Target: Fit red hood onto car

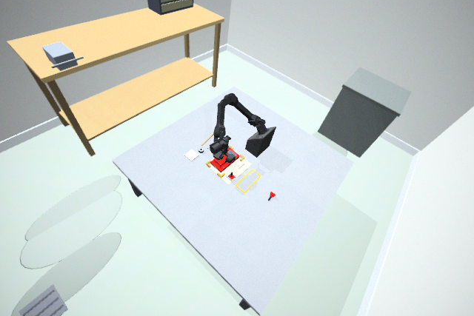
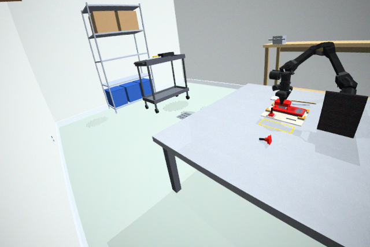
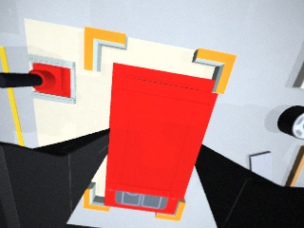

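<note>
- Because the chassis has to stay put while a shell is pressed down over it, it sits inside a jig [image 3: 104, 39] whose orange corner brackets box it in on a cream base board [image 3: 57, 119]; the whole set lies near the middle of the tabletop [image 1: 290, 205], a little toward its far-left edge in the top view.
- At the left of the wrist view, a red block with a black handle [image 3: 45, 80] rests in its own grey nest on the board, well apart from the work.
- Next to the right, the hood [image 3: 157, 142] fills the space between the brackets, its long sides roughly parallel to the bracket lines, which I judge to mean it is over the car.
- Whether it is fully seated on the deck I cannot tell; the pegs and corner holes are hidden beneath the red roof, and only a grey part of the chassis [image 3: 142, 199] peeks out at the near end.
- Holding the hood across its width, the pincer [image 3: 154, 157] is clamped on it: one dark finger [image 3: 71, 157] lies against the left flank, the other against the right, with the shell directly between them.
- Farther right, a loose wheel [image 3: 294, 123] lies on the bare tabletop beside the jig, clear of the arm.
</note>
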